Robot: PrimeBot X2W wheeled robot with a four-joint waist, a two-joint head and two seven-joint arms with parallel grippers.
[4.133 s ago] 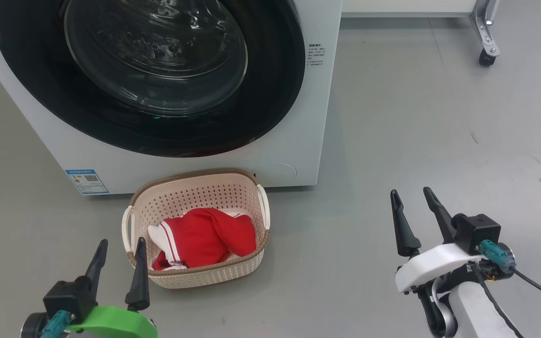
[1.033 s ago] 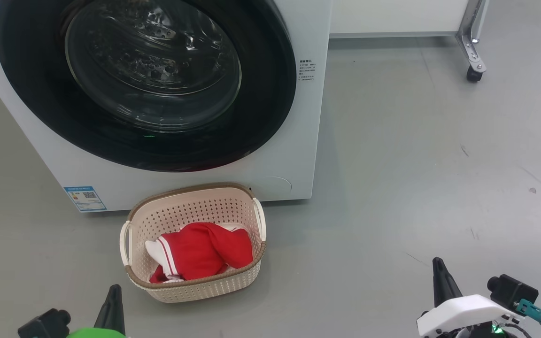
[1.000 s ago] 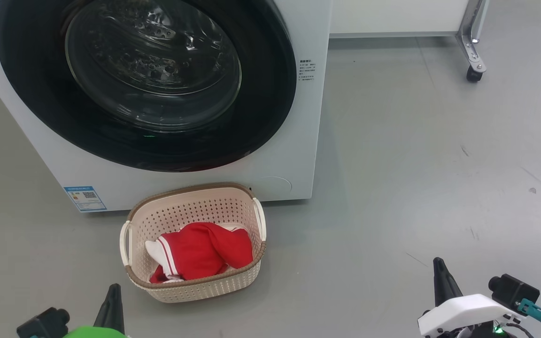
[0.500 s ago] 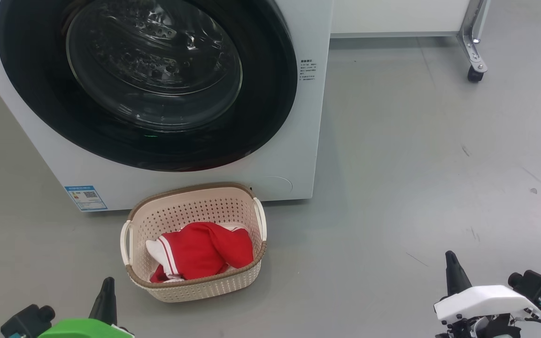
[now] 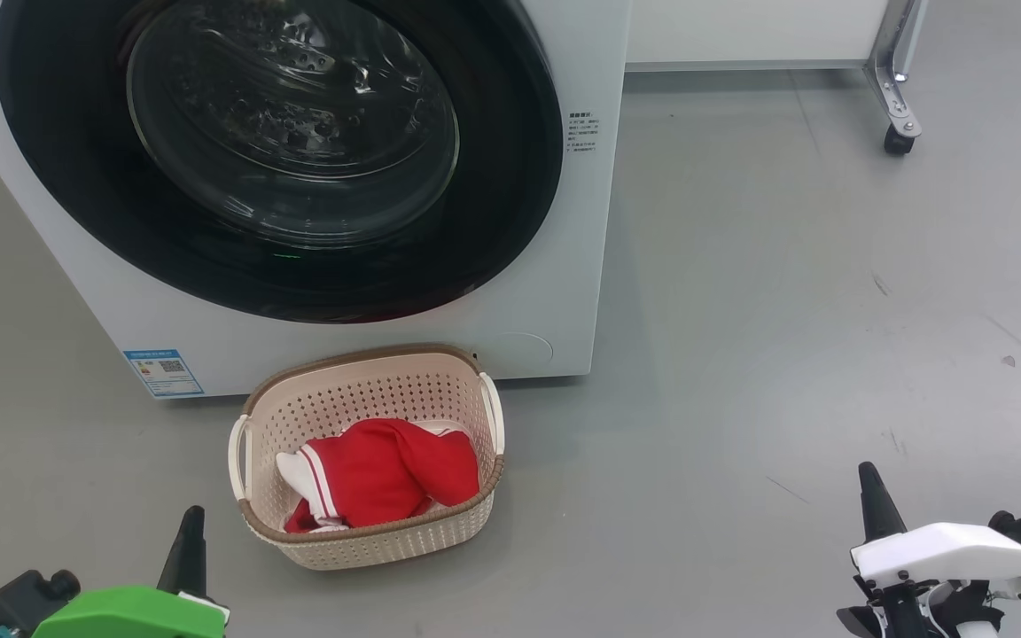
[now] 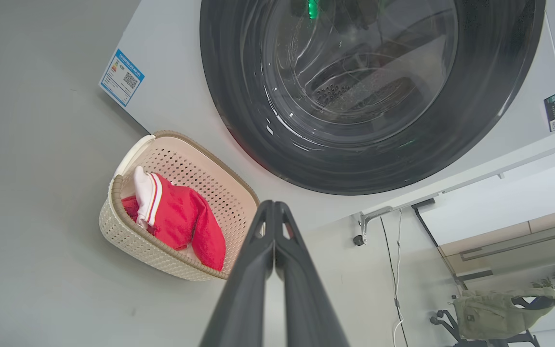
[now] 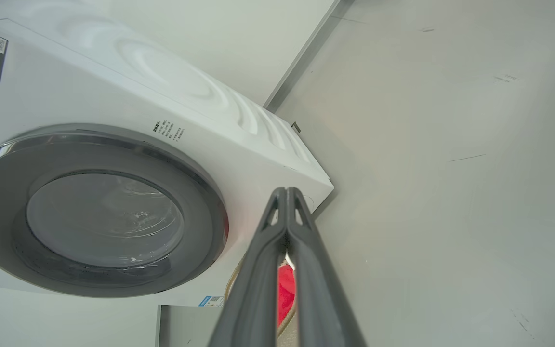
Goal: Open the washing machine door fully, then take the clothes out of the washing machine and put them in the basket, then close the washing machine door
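The washing machine stands ahead with its door closed flat against the front, black rim around the glass bowl. On the floor in front sits the cream basket, holding the red clothes with white stripe trim. My left gripper is low at the bottom left, just left of the basket, and shut with nothing in it. The left wrist view shows its fingers pressed together, the basket beyond. My right gripper is at the bottom right over bare floor, its fingers also shut and holding nothing.
A blue label marks the machine's lower left corner. A metal frame leg with a caster stands at the back right under a white unit. Grey floor stretches to the right of the machine. The left wrist view shows an olive bag on a chair.
Both grippers, open four seconds ago, are now shut and have dropped toward the bottom corners, the left drifting left and the right drifting right. Door, basket and clothes are unchanged.
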